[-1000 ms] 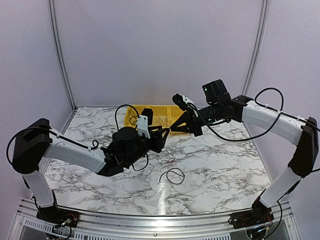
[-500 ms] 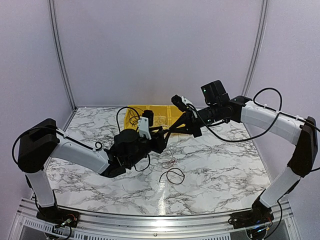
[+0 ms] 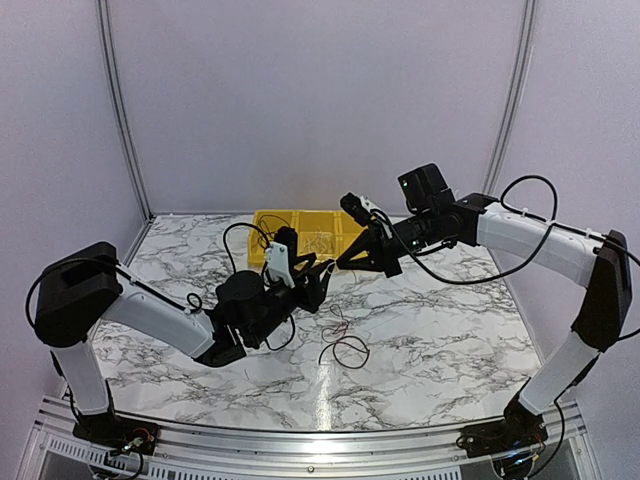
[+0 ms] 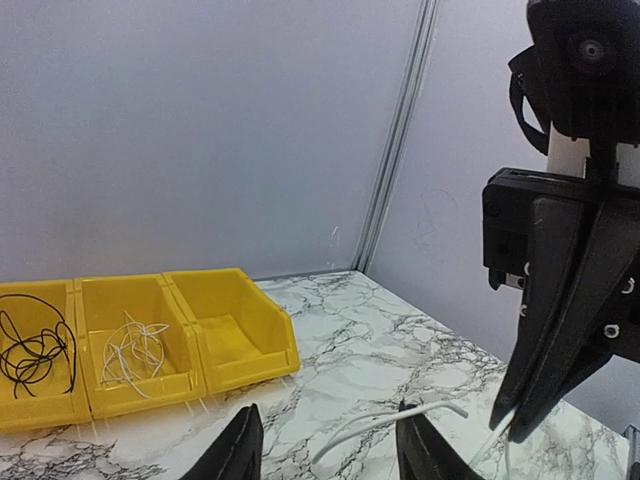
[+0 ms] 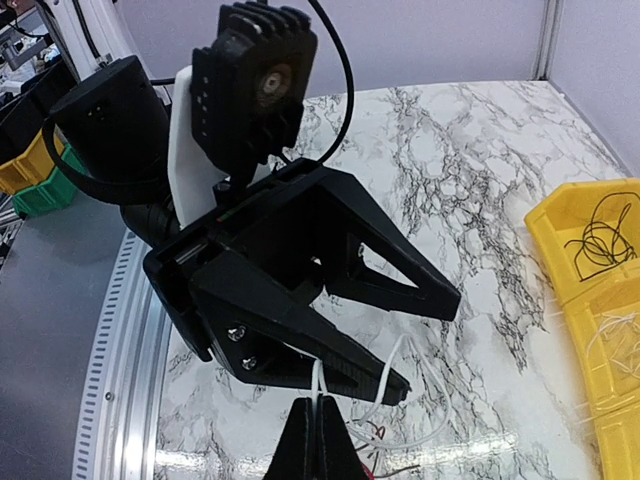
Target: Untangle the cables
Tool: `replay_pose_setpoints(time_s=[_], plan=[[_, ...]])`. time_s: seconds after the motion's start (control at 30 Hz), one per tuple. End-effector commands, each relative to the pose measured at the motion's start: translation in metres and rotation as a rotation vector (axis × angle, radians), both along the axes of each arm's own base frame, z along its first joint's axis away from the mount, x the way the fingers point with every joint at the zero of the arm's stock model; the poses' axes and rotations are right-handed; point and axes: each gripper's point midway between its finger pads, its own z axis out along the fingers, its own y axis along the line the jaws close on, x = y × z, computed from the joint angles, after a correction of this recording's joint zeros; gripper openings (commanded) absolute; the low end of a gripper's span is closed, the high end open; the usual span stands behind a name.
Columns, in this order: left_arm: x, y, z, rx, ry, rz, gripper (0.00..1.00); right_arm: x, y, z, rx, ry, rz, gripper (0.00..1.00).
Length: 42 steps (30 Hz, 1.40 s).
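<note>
My right gripper [image 3: 345, 262] [image 5: 322, 440] is shut on a thin pale cable [image 5: 320, 385] [image 4: 385, 420], held above the table's middle. The pale cable loops down under my left gripper [image 3: 315, 280] [image 5: 430, 345] [image 4: 330, 452]. That gripper is open, facing the right one, with the pale strand crossing the gap between its fingers and lying over the right finger. Below them, a red cable [image 3: 337, 323] and a black loop [image 3: 346, 350] lie on the marble table [image 3: 440, 330]. The right gripper's tips [image 4: 515, 425] show at the right of the left wrist view.
Three yellow bins [image 3: 300, 232] stand at the table's back edge. One holds black cables [image 4: 35, 350], the middle one holds white cables [image 4: 130, 350], and the third [image 4: 235, 330] has nothing in it. Grey walls and a corner post [image 4: 395, 150] close the back.
My left gripper has barely moved, and its jaws have spread wider. The right gripper has edged slightly left, still pinching the pale cable.
</note>
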Motion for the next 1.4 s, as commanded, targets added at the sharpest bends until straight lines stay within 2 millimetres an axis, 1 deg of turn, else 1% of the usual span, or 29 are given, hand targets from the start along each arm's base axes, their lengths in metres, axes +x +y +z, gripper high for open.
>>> replay_pose_setpoints(time_s=[0.0, 0.07, 0.13, 0.17, 0.23, 0.33, 0.4, 0.47, 0.63, 0.7, 0.8, 0.93, 1.0, 1.03, 1.1, 1.13, 1.17, 1.23, 1.3, 1.37], plan=[[-0.004, 0.005, 0.017, 0.000, -0.089, 0.027, 0.45, -0.004, 0.004, 0.002, 0.013, 0.021, 0.018, 0.00], [-0.005, 0.004, 0.018, 0.014, -0.102, 0.022, 0.40, -0.004, 0.004, 0.001, 0.013, 0.025, 0.019, 0.00], [-0.005, 0.004, 0.017, 0.024, -0.108, 0.025, 0.30, -0.004, 0.004, 0.001, 0.012, 0.024, 0.020, 0.00], [-0.004, 0.005, 0.016, 0.028, -0.106, 0.030, 0.23, -0.004, 0.004, 0.002, 0.013, 0.022, 0.020, 0.00], [0.000, 0.011, 0.012, 0.030, -0.093, 0.068, 0.10, -0.005, 0.003, 0.005, 0.016, 0.013, 0.022, 0.00], [0.007, 0.029, 0.001, 0.006, -0.045, 0.146, 0.00, -0.007, 0.000, 0.013, 0.026, -0.003, 0.022, 0.00], [0.014, 0.047, -0.010, -0.034, 0.002, 0.199, 0.00, -0.009, -0.002, 0.020, 0.040, -0.015, 0.026, 0.00], [0.021, 0.065, -0.025, -0.059, 0.054, 0.250, 0.00, -0.010, -0.005, 0.027, 0.054, -0.024, 0.028, 0.00], [0.030, 0.094, -0.068, -0.074, 0.185, 0.327, 0.00, -0.015, -0.013, 0.047, 0.092, -0.066, 0.033, 0.00], [0.032, 0.100, -0.082, -0.064, 0.225, 0.343, 0.00, -0.019, -0.017, 0.057, 0.118, -0.083, 0.047, 0.00], [0.033, 0.103, -0.099, -0.040, 0.269, 0.362, 0.00, -0.024, -0.024, 0.071, 0.151, -0.094, 0.062, 0.00], [0.035, 0.112, -0.120, -0.022, 0.313, 0.395, 0.00, -0.024, -0.031, 0.079, 0.173, -0.101, 0.063, 0.00], [0.036, 0.115, -0.125, -0.040, 0.336, 0.396, 0.00, -0.023, -0.034, 0.079, 0.174, -0.104, 0.058, 0.00], [0.036, 0.113, -0.125, -0.047, 0.341, 0.382, 0.04, -0.022, -0.034, 0.078, 0.172, -0.106, 0.051, 0.00], [0.034, 0.103, -0.118, -0.051, 0.331, 0.318, 0.25, -0.017, -0.033, 0.073, 0.164, -0.098, 0.034, 0.00], [0.032, 0.095, -0.112, -0.053, 0.321, 0.278, 0.33, -0.014, -0.032, 0.070, 0.160, -0.094, 0.024, 0.00], [0.030, 0.088, -0.107, -0.050, 0.309, 0.237, 0.37, -0.012, -0.031, 0.066, 0.154, -0.087, 0.012, 0.00], [0.024, 0.074, -0.096, -0.043, 0.275, 0.172, 0.43, -0.006, -0.029, 0.060, 0.141, -0.078, -0.006, 0.00], [0.016, 0.061, -0.090, -0.010, 0.233, 0.112, 0.44, -0.002, -0.028, 0.054, 0.129, -0.070, -0.018, 0.00], [0.006, 0.043, -0.086, 0.019, 0.200, 0.039, 0.45, 0.000, -0.028, 0.050, 0.122, -0.064, -0.025, 0.00]])
